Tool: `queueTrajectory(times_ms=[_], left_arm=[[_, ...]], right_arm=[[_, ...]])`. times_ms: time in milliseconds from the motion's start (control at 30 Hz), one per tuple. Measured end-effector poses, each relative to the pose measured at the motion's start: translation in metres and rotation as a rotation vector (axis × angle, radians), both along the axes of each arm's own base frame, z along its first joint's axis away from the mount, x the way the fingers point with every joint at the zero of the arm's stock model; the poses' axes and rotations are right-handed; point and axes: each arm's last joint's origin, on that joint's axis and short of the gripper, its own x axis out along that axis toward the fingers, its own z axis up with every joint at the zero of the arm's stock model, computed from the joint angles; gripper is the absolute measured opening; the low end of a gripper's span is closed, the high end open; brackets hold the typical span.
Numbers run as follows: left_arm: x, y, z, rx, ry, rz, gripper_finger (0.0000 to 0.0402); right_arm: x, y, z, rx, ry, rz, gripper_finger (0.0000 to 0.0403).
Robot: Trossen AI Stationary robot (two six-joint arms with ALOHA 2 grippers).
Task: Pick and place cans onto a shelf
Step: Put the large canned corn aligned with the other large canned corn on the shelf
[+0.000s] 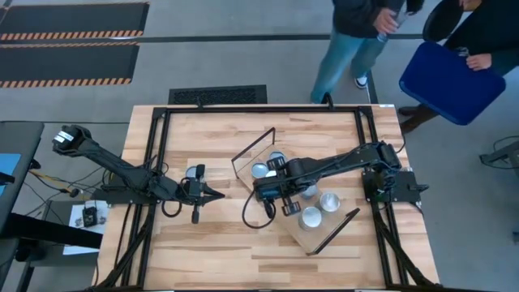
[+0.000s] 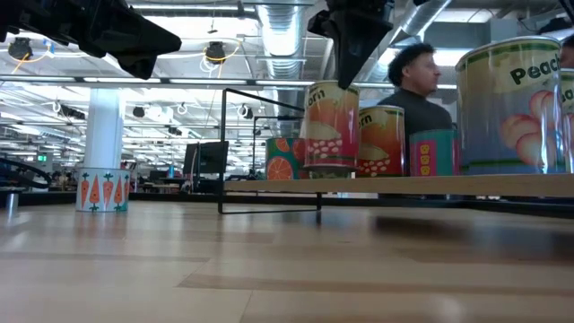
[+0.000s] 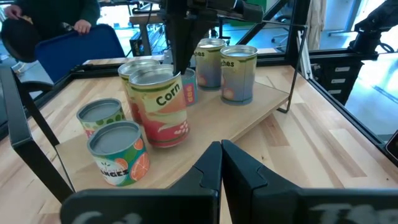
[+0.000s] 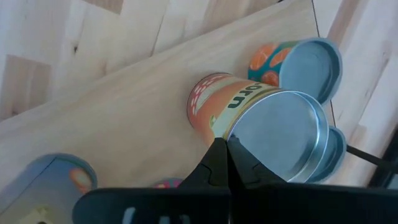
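The pale-wood shelf point(image 1: 324, 233) lies slantwise right of the table's middle, with several cans upright on it. A corn can point(image 3: 163, 109) with an orange label hangs near the shelf's left end; it also shows in the low view point(image 2: 330, 126). My right gripper point(image 4: 225, 149) is shut and points down, directly over that can's top rim point(image 2: 345, 81). My left gripper point(image 1: 216, 195) is shut and empty, left of the shelf and pointing at it. A carrot-label can point(image 2: 100, 190) stands on the table beside my left gripper point(image 1: 194, 173). My right gripper's shut fingertips point(image 3: 180, 62) come from above, pointing down, to the far edge of the corn can's silvery top point(image 4: 273, 134). They hold it. The can hangs slightly tilted just above the shelf.
Black wire frames point(image 1: 253, 150) stand at both short ends of the shelf. An orange-label can point(image 3: 118, 152) and a green-topped can point(image 3: 99, 115) stand near the corn can; peach cans point(image 3: 239, 71) stand farther along. People with a blue tray point(image 1: 450, 81) stand beyond the table's far edge.
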Motion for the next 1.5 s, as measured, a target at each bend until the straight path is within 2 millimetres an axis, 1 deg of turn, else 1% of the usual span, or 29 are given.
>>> queueTrajectory(times_ms=[67,300,467,633,1133,1300,1500], left_arm=[[0.0,0.0,0.0,0.0,0.0,0.0,0.0],[0.0,0.0,0.0,-0.001,0.0,0.0,0.0],[0.0,0.0,0.0,-0.001,-0.001,0.0,0.0],[0.0,0.0,0.0,-0.001,0.0,0.0,0.0],[0.0,0.0,0.0,-0.005,0.0,0.0,0.0],[0.0,0.0,0.0,-0.006,0.001,-0.005,0.0],[0.0,0.0,0.0,-0.006,0.001,-0.005,0.0]], right_arm=[[0.0,0.0,0.0,0.003,0.001,0.001,0.0],[0.006,0.001,-0.018,-0.011,0.075,-0.001,0.0],[0.006,0.002,-0.018,-0.01,0.075,0.008,0.0],[0.005,0.002,-0.013,0.004,0.065,0.002,0.0],[0.003,0.003,-0.013,0.016,0.08,0.007,0.0002],[0.003,0.003,-0.013,0.02,0.077,-0.013,0.0018],[0.003,0.003,-0.012,0.022,0.074,-0.025,0.0058]])
